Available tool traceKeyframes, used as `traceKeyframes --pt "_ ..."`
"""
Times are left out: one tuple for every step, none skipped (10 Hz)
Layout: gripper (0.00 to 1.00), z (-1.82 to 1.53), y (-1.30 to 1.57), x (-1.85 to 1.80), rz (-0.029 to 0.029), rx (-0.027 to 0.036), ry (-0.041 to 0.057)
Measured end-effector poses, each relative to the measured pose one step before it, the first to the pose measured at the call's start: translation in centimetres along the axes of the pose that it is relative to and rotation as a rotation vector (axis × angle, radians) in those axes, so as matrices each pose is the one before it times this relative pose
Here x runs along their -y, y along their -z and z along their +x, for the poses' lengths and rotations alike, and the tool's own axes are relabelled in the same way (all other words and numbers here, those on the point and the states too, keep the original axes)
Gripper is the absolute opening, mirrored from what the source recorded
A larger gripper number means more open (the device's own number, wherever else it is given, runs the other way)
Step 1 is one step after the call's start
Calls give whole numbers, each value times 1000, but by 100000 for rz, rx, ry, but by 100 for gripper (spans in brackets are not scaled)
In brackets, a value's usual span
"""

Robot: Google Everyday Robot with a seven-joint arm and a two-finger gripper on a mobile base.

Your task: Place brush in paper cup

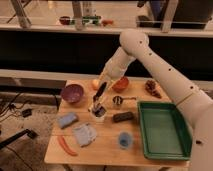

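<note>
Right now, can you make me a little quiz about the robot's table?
1. True or false: the gripper is right above the paper cup.
2. Which thing is nearest the green tray? A purple bowl B blue cup C orange bowl
3. Fill in: the brush points down into the paper ____.

Key: 1 true; 2 B; 3 cup.

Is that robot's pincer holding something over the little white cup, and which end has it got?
The pincer sits right above the paper cup, with the dark brush slanting up from it. Whether it grips the brush, and where, cannot be told.
</note>
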Motion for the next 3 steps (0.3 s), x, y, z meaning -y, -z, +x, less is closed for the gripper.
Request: traceKeyframes --pt "15 -25 -7 -17 43 180 46" --pt "15 -22 -38 10 45 164 40" --pt "15 -12 13 12 44 44 12"
